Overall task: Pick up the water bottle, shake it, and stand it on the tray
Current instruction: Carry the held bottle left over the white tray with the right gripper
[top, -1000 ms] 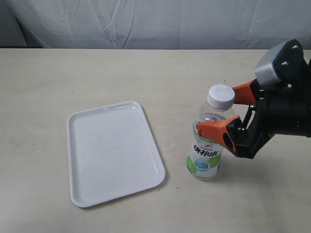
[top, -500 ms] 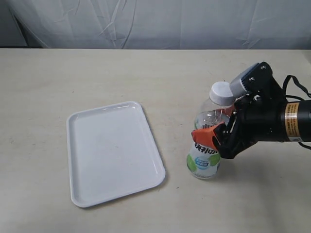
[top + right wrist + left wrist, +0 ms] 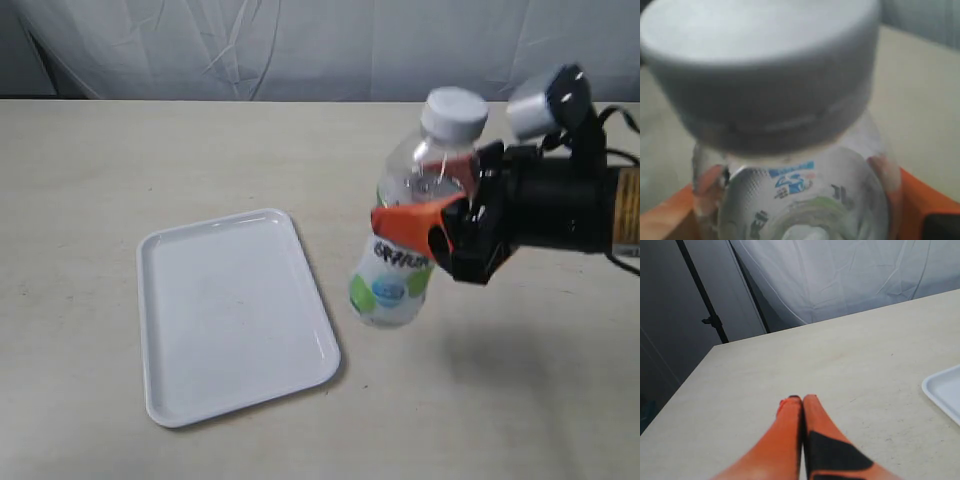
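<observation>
A: Right gripper (image 3: 432,200)?
B: Clamped on the small clear plastic water bottle (image 3: 392,282), tilted in mid-air, centre-right.
A: Remaining?
B: Probably the shaking, then standing it on the flat white rectangular tray (image 3: 230,320), lower left.

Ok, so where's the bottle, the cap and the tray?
bottle (image 3: 392,278), exterior view, on its green-and-white label.
cap (image 3: 455,108), exterior view, on its white top.
tray (image 3: 230,310), exterior view, on its bare white floor.
</observation>
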Robot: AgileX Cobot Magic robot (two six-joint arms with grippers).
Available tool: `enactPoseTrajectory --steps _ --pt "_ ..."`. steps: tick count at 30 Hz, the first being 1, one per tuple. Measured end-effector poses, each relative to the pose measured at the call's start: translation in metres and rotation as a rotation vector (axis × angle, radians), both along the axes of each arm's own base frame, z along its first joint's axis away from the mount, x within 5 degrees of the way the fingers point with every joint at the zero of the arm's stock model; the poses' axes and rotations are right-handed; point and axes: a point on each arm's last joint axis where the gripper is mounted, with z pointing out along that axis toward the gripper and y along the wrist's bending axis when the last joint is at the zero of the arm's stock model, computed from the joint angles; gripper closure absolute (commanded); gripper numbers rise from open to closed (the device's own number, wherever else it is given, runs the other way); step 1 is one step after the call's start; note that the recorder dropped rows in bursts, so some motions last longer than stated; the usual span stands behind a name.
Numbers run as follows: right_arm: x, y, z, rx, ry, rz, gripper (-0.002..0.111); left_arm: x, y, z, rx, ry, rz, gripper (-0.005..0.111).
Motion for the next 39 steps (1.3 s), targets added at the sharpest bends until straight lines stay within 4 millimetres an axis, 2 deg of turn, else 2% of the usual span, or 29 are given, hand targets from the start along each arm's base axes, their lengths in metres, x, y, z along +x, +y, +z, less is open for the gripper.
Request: enactPoseTrajectory --steps 5,7,9,11,12,17,19,22,25,27,28,31,36,37,39 --pt "-0.011 -0.005 0.072 0.264 -0.182 -0.087 0.109 0.000 0.000 0.000 0.000 0.000 0.000 0.107" --pt "-0.014 -0.007 0.089 0.327 -0.219 -0.136 0.109 0.000 0.000 0.000 0.000 0.000 0.000 0.107" --pt "-0.015 -0.006 0.095 0.357 -0.220 -0.163 0.109 0.000 0.000 0.000 0.000 0.000 0.000 0.107" --pt "-0.016 0.002 0.089 0.311 -0.173 -0.157 0.109 0.000 0.000 0.000 0.000 0.000 0.000 0.107" --pt "-0.016 0.009 0.080 0.255 -0.125 -0.143 0.109 0.000 0.000 0.000 0.000 0.000 0.000 0.107" --pt "-0.015 0.046 0.019 -0.091 0.033 -0.035 0.109 0.000 0.000 0.000 0.000 0.000 0.000 0.107" --pt "-0.018 0.057 0.021 -0.121 0.006 0.017 0.109 0.000 0.000 0.000 0.000 0.000 0.000 0.107" --pt "-0.018 0.072 0.063 -0.045 -0.115 0.054 0.109 0.000 0.000 0.000 0.000 0.000 0.000 0.107" --pt "-0.023 0.080 0.121 0.079 -0.254 0.073 0.109 0.000 0.000 0.000 0.000 0.000 0.000 0.107" --pt "-0.029 0.085 0.144 0.133 -0.297 0.086 0.109 0.000 0.000 0.000 0.000 0.000 0.000 0.107" --pt "-0.030 0.087 0.147 0.141 -0.302 0.091 0.109 0.000 0.000 0.000 0.000 0.000 0.000 0.107" --pt "-0.029 0.104 0.127 0.099 -0.240 0.123 0.109 0.000 0.000 0.000 0.000 0.000 0.000 0.107" --pt "-0.014 0.140 0.023 -0.160 -0.023 0.164 0.109 0.000 0.000 0.000 0.000 0.000 0.000 0.107" --pt "-0.013 0.143 0.011 -0.194 -0.004 0.172 0.109 0.000 0.000 0.000 0.000 0.000 0.000 0.107" --pt "-0.014 0.144 0.008 -0.200 0.001 0.189 0.109 0.000 0.000 0.000 0.000 0.000 0.000 0.107"
